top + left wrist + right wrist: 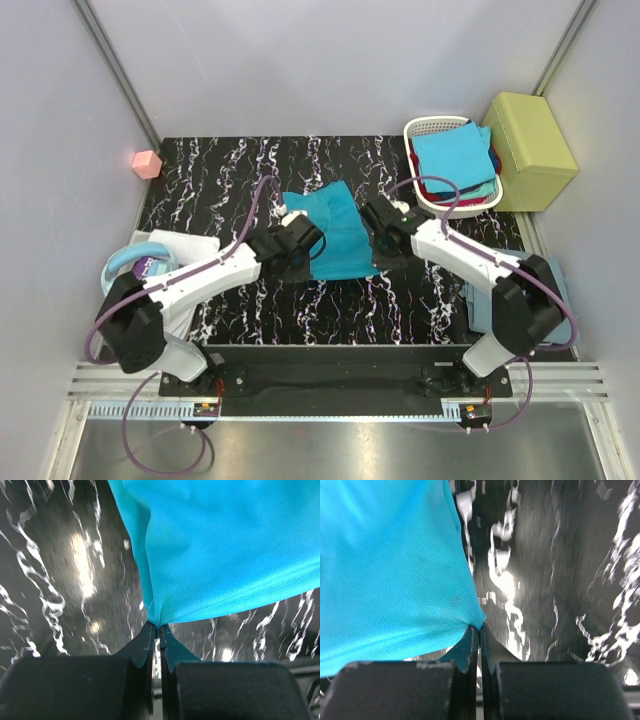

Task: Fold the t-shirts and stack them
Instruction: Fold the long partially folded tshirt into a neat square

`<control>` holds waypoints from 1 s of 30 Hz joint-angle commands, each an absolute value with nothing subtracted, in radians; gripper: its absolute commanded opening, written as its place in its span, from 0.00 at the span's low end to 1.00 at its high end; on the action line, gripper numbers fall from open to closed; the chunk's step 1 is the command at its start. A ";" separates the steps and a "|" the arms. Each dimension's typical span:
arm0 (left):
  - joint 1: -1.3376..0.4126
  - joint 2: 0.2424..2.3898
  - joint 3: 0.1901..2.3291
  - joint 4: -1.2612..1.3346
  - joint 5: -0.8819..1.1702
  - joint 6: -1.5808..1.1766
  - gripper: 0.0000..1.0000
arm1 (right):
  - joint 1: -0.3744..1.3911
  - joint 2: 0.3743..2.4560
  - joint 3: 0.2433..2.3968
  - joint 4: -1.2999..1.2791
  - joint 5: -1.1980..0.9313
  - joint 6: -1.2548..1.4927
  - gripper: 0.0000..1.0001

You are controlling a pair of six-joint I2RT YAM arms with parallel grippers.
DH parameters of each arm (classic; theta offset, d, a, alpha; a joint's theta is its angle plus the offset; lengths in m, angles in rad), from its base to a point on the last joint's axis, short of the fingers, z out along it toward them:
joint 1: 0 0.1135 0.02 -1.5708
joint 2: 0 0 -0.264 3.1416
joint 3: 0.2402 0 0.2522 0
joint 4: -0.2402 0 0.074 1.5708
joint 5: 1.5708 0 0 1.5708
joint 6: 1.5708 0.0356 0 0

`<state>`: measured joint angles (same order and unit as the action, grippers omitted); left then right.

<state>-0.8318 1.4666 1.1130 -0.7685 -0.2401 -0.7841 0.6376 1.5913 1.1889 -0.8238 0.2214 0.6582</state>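
A teal t-shirt [335,232] hangs stretched between my two grippers over the middle of the black marbled table [210,170]. My left gripper [297,238] is shut on its left edge; in the left wrist view the cloth [225,555] bunches into the pinched fingertips [159,626]. At the shirt's right edge my right gripper [380,228] is also shut on the cloth, and its wrist view shows a corner of the fabric [390,570] clamped at the tips [480,626]. More folded t-shirts, bright blue [455,150] on top of red and teal ones, lie in the basket.
The white slatted basket [425,127] stands at the back right beside a yellow-green padded box [530,150]. A small pink block [147,163] sits at the far left. White cloth and a light blue ring [150,262] lie at the left, grey-blue cloth [482,300] at the right edge.
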 commanded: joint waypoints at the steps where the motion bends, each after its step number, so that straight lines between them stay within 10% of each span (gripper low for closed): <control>1: -0.845 1.358 1.019 -0.851 -0.265 -0.825 0.00 | 0.673 1.488 1.089 -0.857 0.264 0.686 0.00; 15: -0.974 1.155 0.838 -0.969 -0.259 -1.035 0.00 | 0.775 1.382 0.966 -0.879 0.239 0.765 0.00; 30: -0.947 1.272 1.095 -1.039 -0.406 -0.971 0.00 | 0.773 1.466 1.248 -0.939 0.376 0.669 0.00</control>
